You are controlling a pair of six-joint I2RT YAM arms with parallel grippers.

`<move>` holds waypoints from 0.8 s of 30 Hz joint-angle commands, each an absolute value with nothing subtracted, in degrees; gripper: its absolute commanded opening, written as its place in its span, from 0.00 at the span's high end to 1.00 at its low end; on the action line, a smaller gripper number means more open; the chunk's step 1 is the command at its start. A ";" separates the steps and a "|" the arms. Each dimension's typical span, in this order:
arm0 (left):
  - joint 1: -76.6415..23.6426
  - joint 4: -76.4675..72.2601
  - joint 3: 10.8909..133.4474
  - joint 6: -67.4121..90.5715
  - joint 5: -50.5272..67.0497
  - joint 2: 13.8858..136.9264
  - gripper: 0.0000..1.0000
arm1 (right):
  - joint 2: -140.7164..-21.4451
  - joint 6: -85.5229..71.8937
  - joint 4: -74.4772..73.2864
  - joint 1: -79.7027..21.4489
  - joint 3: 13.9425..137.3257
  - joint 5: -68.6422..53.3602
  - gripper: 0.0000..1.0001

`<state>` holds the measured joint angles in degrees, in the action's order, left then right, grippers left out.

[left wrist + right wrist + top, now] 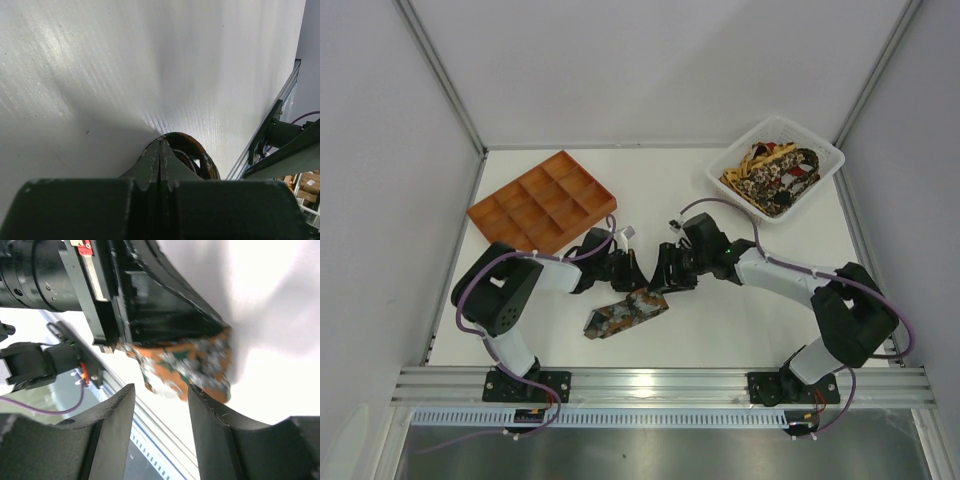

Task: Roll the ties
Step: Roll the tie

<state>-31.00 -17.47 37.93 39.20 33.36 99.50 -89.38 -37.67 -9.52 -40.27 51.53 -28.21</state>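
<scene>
This is a robotics lab cell. A white counter (670,190) is boxed in by plain white panels (650,70) at 9, 12 and 3 o'clock, set in aluminium frame posts (440,75). Along 6 o'clock runs an extruded aluminium rail (660,383). Bolted to it are the left arm (505,300) and right arm (850,315), both trailing purple cables (459,300).

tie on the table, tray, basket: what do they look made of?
tie: fabric, likely woven; lies limp and curls at one end, busy pattern, matte.
tray: probably rigid plastic; uniform orange, thin straight dividers, matte.
basket: apparently white plastic; thin moulded rim, finish too small to tell.
</scene>
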 commanded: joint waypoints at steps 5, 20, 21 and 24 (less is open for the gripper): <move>-31.38 -19.25 38.23 39.64 34.28 98.44 1.00 | -80.43 -34.10 -29.08 -43.31 54.06 -11.80 0.49; -31.73 -17.93 38.85 38.76 33.75 98.44 0.99 | -82.44 -50.71 -14.77 -67.93 41.92 22.39 1.00; -31.73 -18.10 38.67 38.76 33.75 98.52 1.00 | -83.40 -50.80 -13.98 -68.72 41.92 23.80 1.00; -31.82 -18.37 38.41 38.94 33.75 98.79 1.00 | -85.77 -51.33 -9.94 -70.92 41.75 26.36 1.00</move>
<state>-31.40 -17.37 37.93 39.11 33.30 99.50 -83.66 -49.39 -16.05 -68.86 41.87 18.90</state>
